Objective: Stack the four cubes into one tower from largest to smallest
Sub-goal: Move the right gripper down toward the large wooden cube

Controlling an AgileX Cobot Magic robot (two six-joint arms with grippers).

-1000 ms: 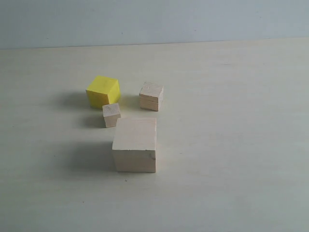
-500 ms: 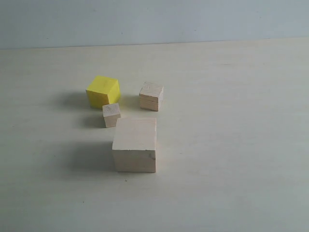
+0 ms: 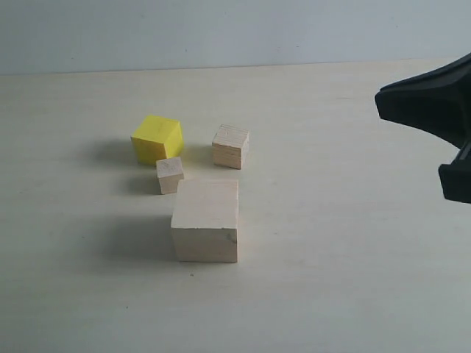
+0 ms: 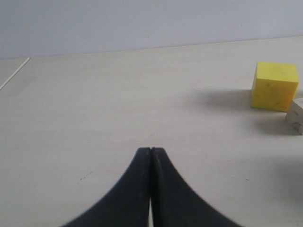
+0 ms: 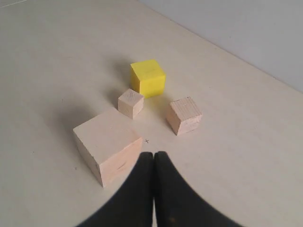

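**On a pale table, four loose cubes are waiting to be stacked**

On the table [image 3: 353, 287], nothing is standing on anything yet. The big cube [image 3: 205, 220] is sitting nearest the exterior camera. The tiny cube [image 3: 170, 175] is lying just beside its far left corner, with the yellow cube [image 3: 157, 139] behind that. The small cube [image 3: 230, 146] is off to the right.

The right gripper [image 5: 154, 154] and the left gripper [image 4: 150, 150] are both pinched closed and carrying nothing.

The yellow cube likely goes first onto the big one. The jaws should be opening wide, squaring to its faces and steering clear of the tiny cube close by.

The right wrist view is showing all four cubes with gaps between them. The left wrist view is catching only the yellow cube and a corner of the tiny one. Only the exterior view is showing the right gripper well apart from the cubes.
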